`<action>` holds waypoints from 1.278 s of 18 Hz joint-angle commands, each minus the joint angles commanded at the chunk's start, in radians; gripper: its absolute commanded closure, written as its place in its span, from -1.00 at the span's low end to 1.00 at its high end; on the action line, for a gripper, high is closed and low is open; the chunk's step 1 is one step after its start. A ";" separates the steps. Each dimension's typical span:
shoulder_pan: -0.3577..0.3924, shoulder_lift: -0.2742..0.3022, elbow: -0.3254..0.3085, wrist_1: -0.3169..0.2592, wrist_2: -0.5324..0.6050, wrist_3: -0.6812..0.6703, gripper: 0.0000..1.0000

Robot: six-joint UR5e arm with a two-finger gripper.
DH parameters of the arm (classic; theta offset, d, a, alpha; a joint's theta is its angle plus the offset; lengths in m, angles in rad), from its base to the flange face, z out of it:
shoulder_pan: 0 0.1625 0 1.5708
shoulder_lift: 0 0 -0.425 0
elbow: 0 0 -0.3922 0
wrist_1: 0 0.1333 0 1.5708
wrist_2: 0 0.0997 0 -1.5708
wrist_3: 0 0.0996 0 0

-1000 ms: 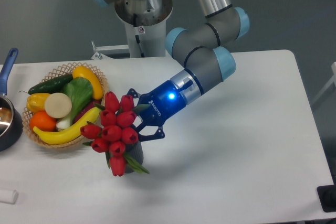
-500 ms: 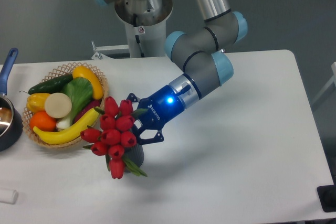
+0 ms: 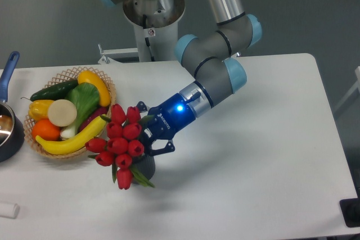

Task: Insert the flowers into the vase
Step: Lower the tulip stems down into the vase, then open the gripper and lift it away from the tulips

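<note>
The flowers (image 3: 119, 145), a tight bunch of red tulip buds with green leaves, tilt toward the camera just right of the basket. My gripper (image 3: 148, 134) reaches in from the right and is shut on the flowers' stems behind the buds. The vase (image 3: 146, 165), small and dark grey, stands directly under the bunch. Only its right side shows, since the buds and a leaf cover the rest and its rim. Whether the stem ends are inside the vase cannot be told.
A wicker basket (image 3: 108, 90) with fruit and vegetables stands left of the flowers, close to the buds. A dark pot with a blue handle (image 3: 8, 68) is at the left edge. A small white object (image 3: 8, 210) lies at the front left. The arm's base (image 3: 152, 15) is at the back.
My gripper has carried the flowers slightly down, so the bunch sits lower over the vase and hides more of it.
</note>
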 joint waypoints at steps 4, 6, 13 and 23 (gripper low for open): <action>0.005 0.008 0.000 -0.002 0.009 0.031 -0.99; 0.006 0.021 0.000 -0.002 0.090 0.034 -1.00; 0.021 0.115 0.014 -0.003 0.336 0.029 -1.00; 0.058 0.374 0.001 -0.006 1.040 0.037 -1.00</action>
